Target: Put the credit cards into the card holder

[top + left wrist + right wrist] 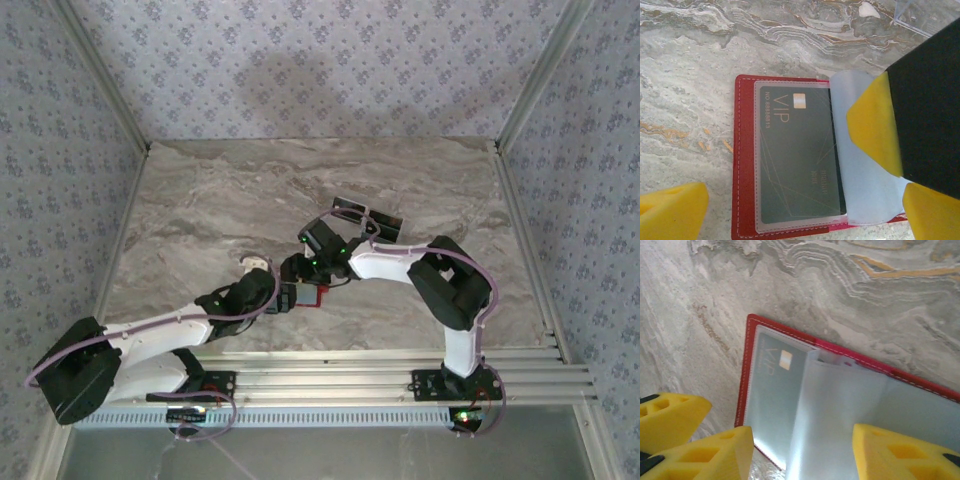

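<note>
Yellow-padded fingers [672, 212] of the left gripper [801, 200] are spread wide apart, holding nothing, one on either side of the card holder [745, 150]. That red wallet lies open and flat on the marble-patterned table [200, 200], near its middle, where both arms meet. A dark grey card [800, 160] printed "VIP" sits inside a clear pocket on the wallet's left page. The right gripper [801, 432] is over the wallet too, jaws parted and empty. One of its yellow fingertips [872, 130] lies over a loose clear sleeve [865, 195]. More dark cards [368, 214] with silvery parts lie on the table beyond the right arm's wrist.
</note>
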